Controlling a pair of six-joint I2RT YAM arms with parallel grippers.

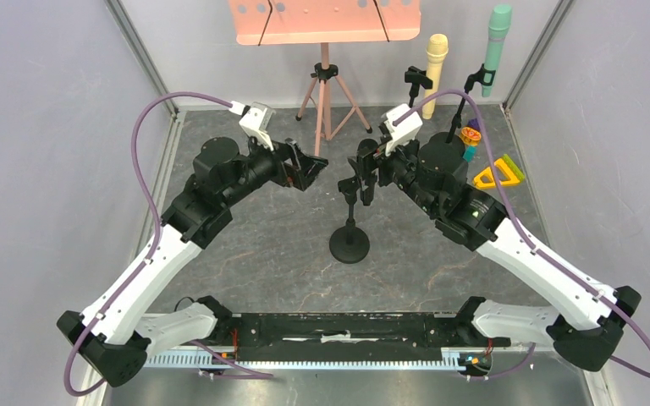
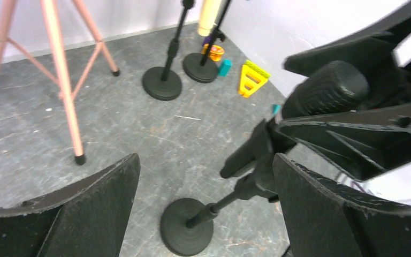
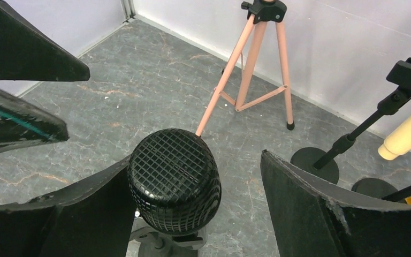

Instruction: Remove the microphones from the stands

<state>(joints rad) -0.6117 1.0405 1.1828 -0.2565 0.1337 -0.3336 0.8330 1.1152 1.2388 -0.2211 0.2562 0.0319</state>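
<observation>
The grey worktop (image 1: 288,254) carries a short black stand (image 1: 349,245) near its middle, a round weighted foot with a thin pole, and the microphone (image 3: 174,179) sits in the clip at the top of that pole, tilted, with its mesh head up and its tail pointing down and away. The 2 arms meet over it. The right gripper (image 3: 192,160) has its jaws spread wide on either side of the mesh head; in the right wrist view the head lies close against 1 finger, with a clear gap to the other, so nothing is clamped. The left gripper (image 2: 206,160) is fully open and holds nothing, hanging beside the stand with the pole and the tail of the microphone in front of it. The microphone looks stiff and moderately heavy for its size, with a smooth, tapering black body that could slip under a light pinch. The mesh head is probably the fragile part, since thin grille wire dents under squeezing, so the better hold is likely on the body just below the head, across its width. The clip may grip firmly, and the stand, though weighted, could tip or drag with a pull, so steadying the pole with the free gripper seems wise.
</observation>
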